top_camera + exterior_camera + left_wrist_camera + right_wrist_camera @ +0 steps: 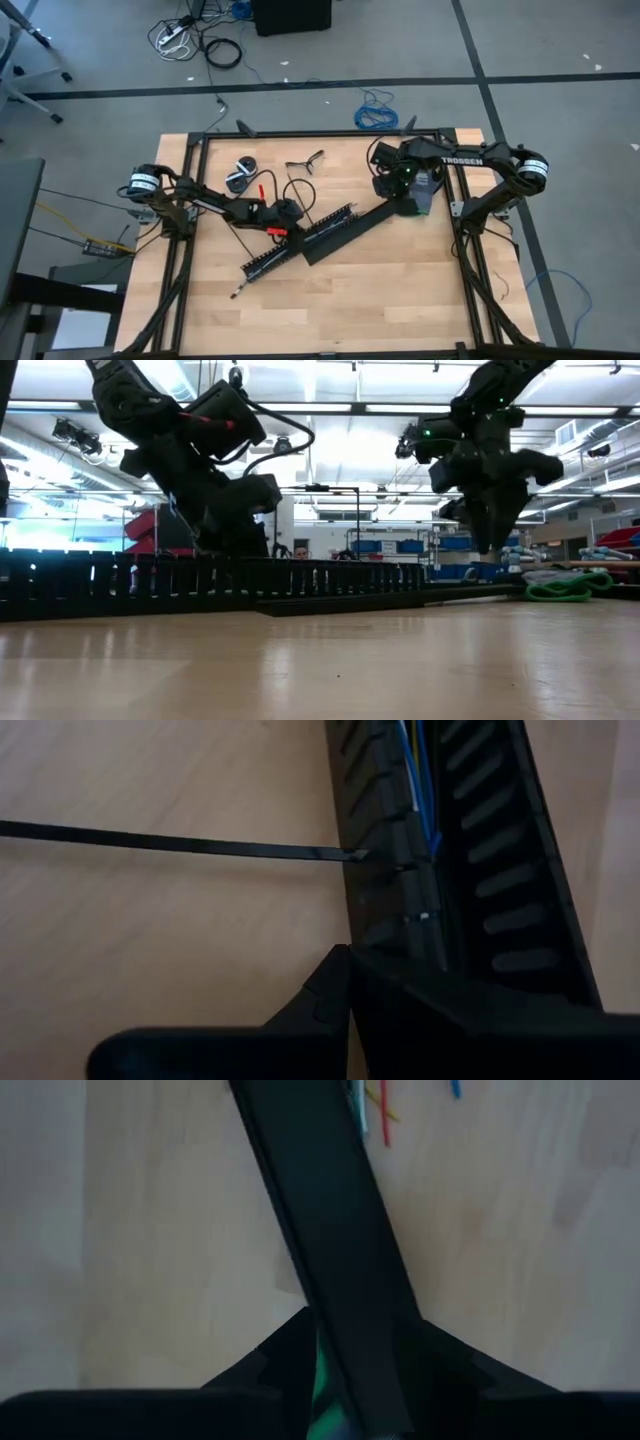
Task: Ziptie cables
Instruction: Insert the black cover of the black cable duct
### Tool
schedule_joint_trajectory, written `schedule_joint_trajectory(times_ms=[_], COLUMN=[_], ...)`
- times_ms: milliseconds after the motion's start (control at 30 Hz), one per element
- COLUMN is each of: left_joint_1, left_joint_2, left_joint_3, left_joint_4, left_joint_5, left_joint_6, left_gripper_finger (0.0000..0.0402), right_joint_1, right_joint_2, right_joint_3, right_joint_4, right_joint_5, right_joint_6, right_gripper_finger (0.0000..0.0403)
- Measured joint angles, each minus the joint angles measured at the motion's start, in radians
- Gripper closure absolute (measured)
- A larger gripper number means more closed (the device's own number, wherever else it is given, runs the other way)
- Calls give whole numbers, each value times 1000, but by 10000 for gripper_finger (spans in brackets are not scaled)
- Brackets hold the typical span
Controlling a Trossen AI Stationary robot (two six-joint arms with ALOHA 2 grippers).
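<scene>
Ziptie (190,845) lying flat on the worktop (400,290) at frame centre-left, tip touching the slotted duct (295,245) holding thin wires (418,780), just beside left pincer (283,218). Left arm stretched low toward centre, pincer pressed together. Right pincer (350,1380) (upper right, arm folded) part open above the flat black cover strip (320,1220).

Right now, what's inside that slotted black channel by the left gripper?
Thin blue, yellow and white wires run along inside the slotted black channel. The left gripper covers the channel's near end, so anything there is hidden.
</scene>
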Motion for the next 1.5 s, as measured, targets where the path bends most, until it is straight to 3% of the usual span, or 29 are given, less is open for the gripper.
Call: schedule_joint_trajectory(times_ms=[267, 567, 633, 767, 933, 1200, 1367, 1500], left_joint_1=[-19, -22, -22, -21, -21, -20, -18, -17], left_joint_2=[0, 0, 0, -2, -4, -5, -5, -5], left_joint_3=[0, 0, 0, 0, 0, 0, 0, 0], left_joint_4=[3, 99, 128, 172, 237, 350, 348, 347], left_joint_5=[-2, 17, 7, 3, -42, -144, -179, -187], left_joint_6=[2, -64, -102, -156, -229, -249, -285, -286], left_gripper_finger=[401, 401, 401, 401, 401, 401, 401, 401], right_joint_1=[0, -4, 0, 20, 35, 38, 57, 90], right_joint_2=[5, 9, 8, 6, 9, 9, 10, 10], right_joint_3=[-89, -240, -272, -297, -301, -291, -251, -205], right_joint_4=[172, 311, 360, 399, 392, 365, 322, 311], right_joint_5=[53, 18, 15, -15, -63, -44, 2, 103], right_joint_6=[-133, -213, -194, -86, 3, -14, -112, -157], right_gripper_finger=[278, 284, 304, 385, 401, 389, 347, 301])
